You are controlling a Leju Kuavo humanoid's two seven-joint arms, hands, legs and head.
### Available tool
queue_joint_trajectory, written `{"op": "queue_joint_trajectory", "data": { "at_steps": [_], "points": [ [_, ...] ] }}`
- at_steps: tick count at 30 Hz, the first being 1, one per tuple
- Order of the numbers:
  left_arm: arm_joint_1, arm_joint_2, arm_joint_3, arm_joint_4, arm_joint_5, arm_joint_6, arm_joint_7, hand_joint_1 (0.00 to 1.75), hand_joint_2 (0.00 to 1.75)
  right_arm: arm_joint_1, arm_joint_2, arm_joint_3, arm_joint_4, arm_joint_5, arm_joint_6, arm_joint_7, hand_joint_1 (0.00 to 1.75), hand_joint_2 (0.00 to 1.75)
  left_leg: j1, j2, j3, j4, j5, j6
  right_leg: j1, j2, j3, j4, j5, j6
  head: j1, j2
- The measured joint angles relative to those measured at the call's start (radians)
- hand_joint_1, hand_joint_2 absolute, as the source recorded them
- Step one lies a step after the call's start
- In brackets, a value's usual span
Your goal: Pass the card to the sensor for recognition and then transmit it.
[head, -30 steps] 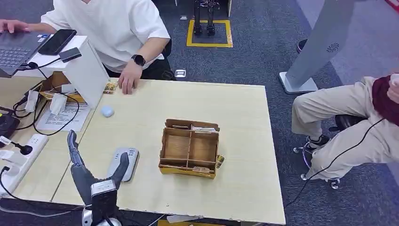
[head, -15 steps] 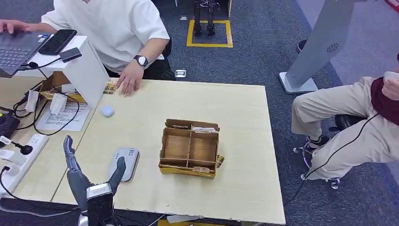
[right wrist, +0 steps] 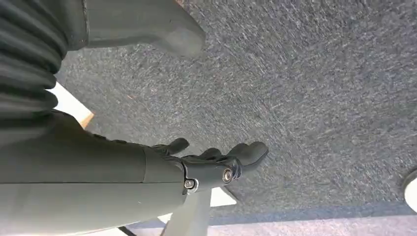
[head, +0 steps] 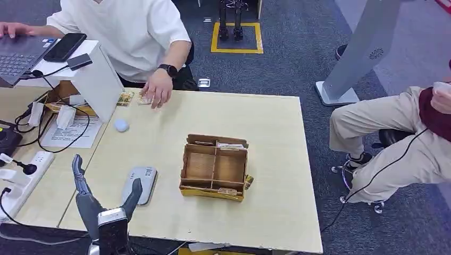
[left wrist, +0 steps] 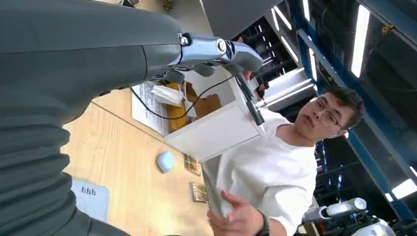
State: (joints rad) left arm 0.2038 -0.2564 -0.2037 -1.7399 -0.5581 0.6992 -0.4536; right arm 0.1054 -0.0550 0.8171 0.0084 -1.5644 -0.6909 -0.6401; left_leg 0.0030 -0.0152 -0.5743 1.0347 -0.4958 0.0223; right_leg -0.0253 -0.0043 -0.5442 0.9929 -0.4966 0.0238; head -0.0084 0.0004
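Note:
A grey card sensor (head: 140, 184) lies flat on the wooden table (head: 276, 133) near its front left edge. My left hand (head: 101, 204) stands beside it, empty with fingers spread, the thumb over the sensor's near end. Two small patterned cards lie at the table's far left edge: one (head: 125, 98) beside the white stand, the other (head: 144, 99) near a person's hand (head: 158, 89). The left wrist view shows the sensor (left wrist: 91, 196), both cards (left wrist: 193, 164) (left wrist: 199, 191) and that person's hand (left wrist: 236, 219). My right hand (right wrist: 206, 164) hangs empty over grey carpet.
A compartmented cardboard box (head: 214, 167) sits mid-table. A small pale round object (head: 121, 125) lies near the white stand (head: 98, 79), which carries a phone. Cables, papers and a power strip (head: 21, 180) crowd the left side. A second person (head: 404, 138) sits at the right.
The seated person's hand slid right along the far edge and is now lifted off a second card there. My left hand sank slightly a second ago, then held still.

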Motion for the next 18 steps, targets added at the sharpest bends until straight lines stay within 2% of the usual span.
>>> {"op": "queue_joint_trajectory", "data": {
  "at_steps": [5, 13, 18],
  "points": [
    [0.009, 0.0, 0.0, -0.013, 0.035, 0.0, 0.015, 0.0, 1.75, -0.001, 0.025, 0.0, 0.0, -0.003, 0.0, 0.014, 0.0, 1.75, 0.0, 0.0, 0.0, 0.0, 0.0, 0.0, 0.0, 0.0, 0.0, 0.0, 0.0, 0.0, 0.0, 0.0],
    [0.009, 0.0, 0.0, -0.013, 0.068, 0.0, 0.01, 0.0, 1.75, 0.001, 0.025, -0.012, 0.0, 0.001, 0.0, 0.008, 0.0, 1.75, 0.0, 0.0, 0.0, 0.0, 0.0, 0.0, 0.0, 0.0, 0.0, 0.0, 0.0, 0.0, 0.0, 0.0],
    [0.005, 0.0, 0.0, -0.013, 0.084, 0.0, 0.01, 0.0, 1.75, 0.005, 0.026, -0.023, 0.0, -0.001, 0.0, -0.023, 0.0, 1.75, 0.0, 0.0, 0.0, 0.0, 0.0, 0.0, 0.0, 0.0, -0.001, 0.0, 0.0, 0.0, 0.0, 0.0]
  ]
}}
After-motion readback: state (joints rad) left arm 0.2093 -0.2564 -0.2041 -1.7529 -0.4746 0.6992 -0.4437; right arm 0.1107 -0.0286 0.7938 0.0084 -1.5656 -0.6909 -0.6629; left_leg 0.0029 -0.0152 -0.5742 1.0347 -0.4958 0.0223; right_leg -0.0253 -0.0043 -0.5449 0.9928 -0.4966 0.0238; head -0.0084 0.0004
